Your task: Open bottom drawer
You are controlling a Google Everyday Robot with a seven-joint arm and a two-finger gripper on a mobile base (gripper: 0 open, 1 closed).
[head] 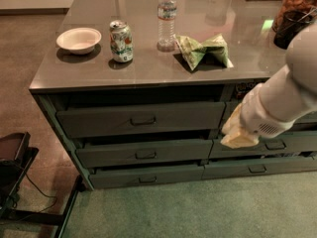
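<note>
The bottom drawer (pixel 148 175) is the thin, dark grey-green front at the foot of the left three-drawer stack, with a small loop pull (pixel 147 179) at its centre. It stands slightly out from the cabinet, like the two taller fronts above it. My white arm comes in from the right. Its gripper (pixel 237 134) hangs in front of the neighbouring right stack, at about middle-drawer height, above and to the right of the bottom drawer and apart from it.
The grey counter (pixel 148 68) holds a white bowl (pixel 79 39), a soda can (pixel 121 41), a water bottle (pixel 167 18), a green chip bag (pixel 202 50) and a jar (pixel 293 14). The neighbouring stack's thin front (pixel 257 167) is at lower right. A dark stand (pixel 15 157) is at left, on brown floor.
</note>
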